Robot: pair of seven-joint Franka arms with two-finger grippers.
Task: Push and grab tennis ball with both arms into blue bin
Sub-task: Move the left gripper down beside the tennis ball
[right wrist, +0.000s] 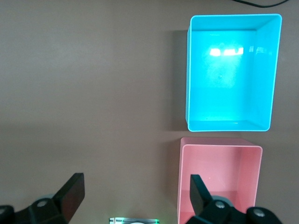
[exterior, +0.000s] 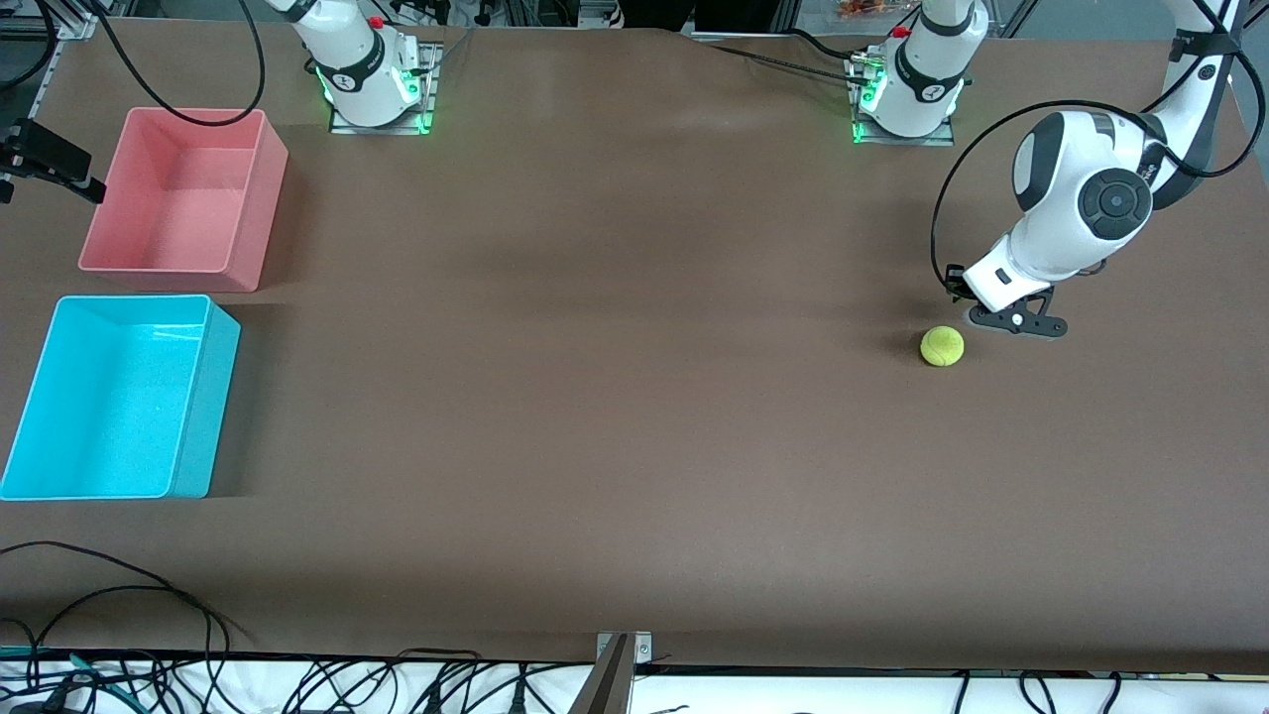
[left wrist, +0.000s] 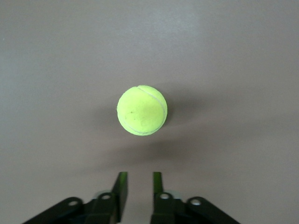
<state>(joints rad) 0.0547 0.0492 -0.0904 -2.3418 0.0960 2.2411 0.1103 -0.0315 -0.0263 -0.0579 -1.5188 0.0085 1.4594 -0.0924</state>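
The tennis ball (exterior: 942, 346) lies on the brown table at the left arm's end, and it also shows in the left wrist view (left wrist: 142, 110). My left gripper (exterior: 983, 315) hovers above and beside the ball, apart from it. In the left wrist view this gripper (left wrist: 139, 179) has its fingers drawn close together with a narrow gap and nothing between them. The blue bin (exterior: 119, 397) stands at the right arm's end and also shows in the right wrist view (right wrist: 231, 72); it holds nothing. My right gripper (right wrist: 135, 193) is open and empty, high over the table by its base, and the arm waits.
A pink bin (exterior: 183, 193) stands next to the blue bin, farther from the front camera; it also shows in the right wrist view (right wrist: 219, 179). Cables lie along the table's near edge (exterior: 297, 684).
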